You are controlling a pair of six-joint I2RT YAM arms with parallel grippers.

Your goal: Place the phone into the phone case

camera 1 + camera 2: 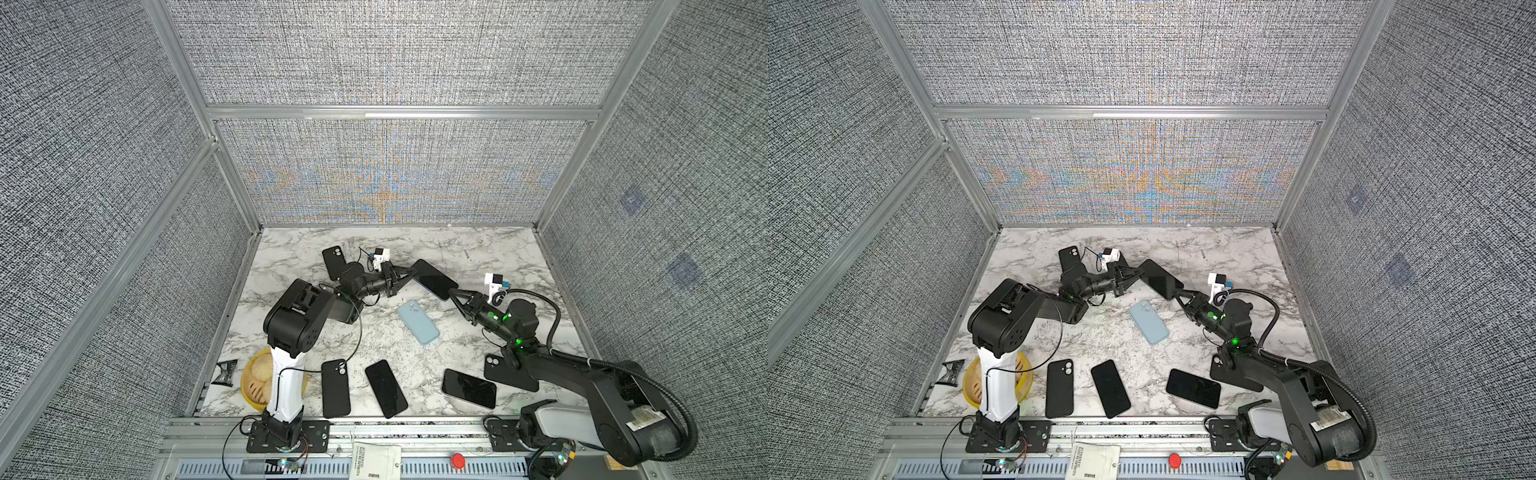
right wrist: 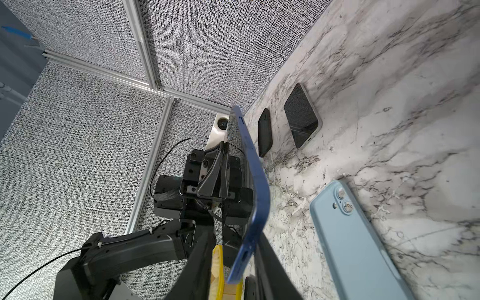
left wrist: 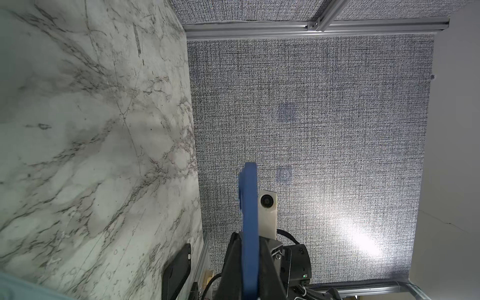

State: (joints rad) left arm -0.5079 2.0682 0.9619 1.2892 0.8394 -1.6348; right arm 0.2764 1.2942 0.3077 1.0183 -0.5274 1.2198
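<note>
**Entry: phone (image 1: 434, 279).** Dark face up, blue rim seen edge-on in both wrist views. Held clear of the counter (image 1: 478, 253), back of centre, bridging the two arms. Hard to say whether that blue is a case already fitted or the phone's own shell.

**Around it:**
- Toward the front, near centre: light blue phone (image 1: 417, 323), flat, lenses up, apart from everything else.
- Back left: black case (image 1: 333, 259), flat, lower part hidden behind the left wrist.
- Front row, left to right:
  - second case (image 1: 336, 388), back up
  - black phone (image 1: 385, 388), screen up
  - crosswise phone (image 1: 468, 388), screen up
  - third case (image 1: 505, 372), half covered by the right forearm
- Front-left corner: yellow basket (image 1: 253, 382), largely hidden by the left arm's white upright link.

**Left gripper (image 1: 411, 274):** fingers pressed together on the phone's left end. Raised elbow above the white link, forearm stretched toward the back and right, wrist camera on top.

**Right gripper (image 1: 455, 296):** fingers apart, straddling the phone's right end. In the right wrist view, rim lying against one finger, with a gap showing to the other. Elbow raised and swung out to the right, arm reaching from the front-right base back and left across the third case.
</note>
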